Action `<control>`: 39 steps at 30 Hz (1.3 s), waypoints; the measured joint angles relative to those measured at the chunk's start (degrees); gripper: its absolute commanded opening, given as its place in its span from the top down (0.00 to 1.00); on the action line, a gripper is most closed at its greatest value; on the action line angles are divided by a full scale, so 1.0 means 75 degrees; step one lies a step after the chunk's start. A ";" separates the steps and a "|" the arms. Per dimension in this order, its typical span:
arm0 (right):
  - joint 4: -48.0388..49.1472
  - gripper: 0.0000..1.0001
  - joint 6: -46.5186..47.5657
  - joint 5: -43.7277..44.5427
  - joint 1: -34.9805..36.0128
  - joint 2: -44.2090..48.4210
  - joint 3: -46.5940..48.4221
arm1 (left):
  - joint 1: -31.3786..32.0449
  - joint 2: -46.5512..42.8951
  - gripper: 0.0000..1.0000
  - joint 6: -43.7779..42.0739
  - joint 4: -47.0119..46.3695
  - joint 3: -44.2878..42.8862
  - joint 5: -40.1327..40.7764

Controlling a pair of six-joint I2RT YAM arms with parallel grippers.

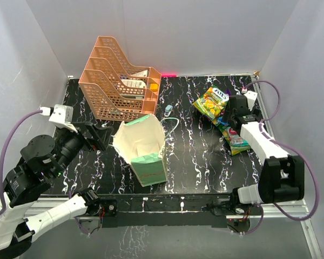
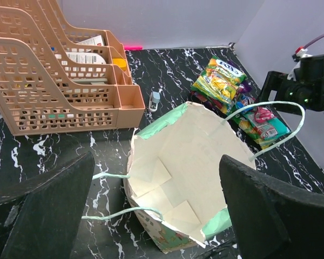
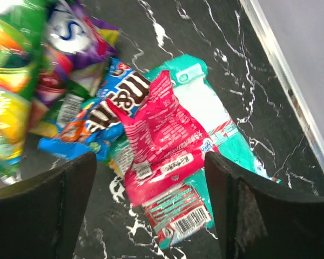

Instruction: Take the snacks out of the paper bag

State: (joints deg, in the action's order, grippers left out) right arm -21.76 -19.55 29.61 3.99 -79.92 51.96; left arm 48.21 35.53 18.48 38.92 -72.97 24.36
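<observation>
The left gripper (image 2: 157, 162) hung spread wide above the one paper bag (image 1: 151, 168), which stood open-mouthed beside a single orange rack (image 1: 116, 91). Rightward, I saw several snacks (image 3: 156, 140) heaped on the table. The right gripper (image 3: 149, 159) hovered over them, fingers parted, holding nothing.

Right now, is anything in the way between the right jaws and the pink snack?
No, nothing I can see. The pink snack lies uncovered on top of the teal one, straight ahead of the open right jaws.
</observation>
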 measured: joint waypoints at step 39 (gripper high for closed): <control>-0.2127 0.02 0.0667 -0.5246 0.0003 0.4908 0.7087 | 0.0000 0.0635 0.02 -0.1425 -0.1343 -0.1888 0.0446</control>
State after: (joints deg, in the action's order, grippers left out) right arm -37.71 -14.55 -9.74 4.01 -43.11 105.12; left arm 48.21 40.29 7.79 28.84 -87.13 27.70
